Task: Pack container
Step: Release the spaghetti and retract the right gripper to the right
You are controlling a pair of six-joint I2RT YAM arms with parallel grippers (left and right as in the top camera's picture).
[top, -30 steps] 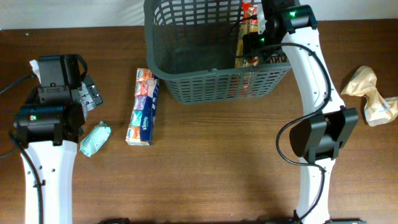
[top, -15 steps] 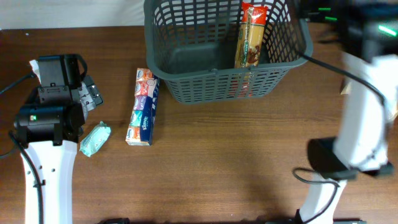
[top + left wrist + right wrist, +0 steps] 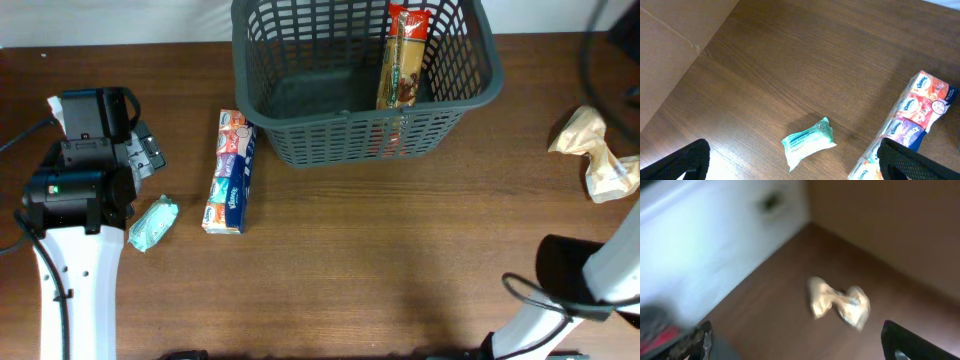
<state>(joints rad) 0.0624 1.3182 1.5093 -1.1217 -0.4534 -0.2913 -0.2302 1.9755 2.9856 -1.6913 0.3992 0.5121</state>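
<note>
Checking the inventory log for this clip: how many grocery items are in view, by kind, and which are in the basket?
Long red-topped packet, in the basket: 1
Kleenex tissue multipack, outside: 1
Teal wipes packet, outside: 1
Crumpled tan bag, outside: 1
Total: 4

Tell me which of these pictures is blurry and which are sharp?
Right wrist view: smeared throughout, with the crumpled tan bag soft-edged. Left wrist view: crisp, with the grain of the table and the teal packet clearly drawn. Overhead view: sharp on the lattice of the basket.
</note>
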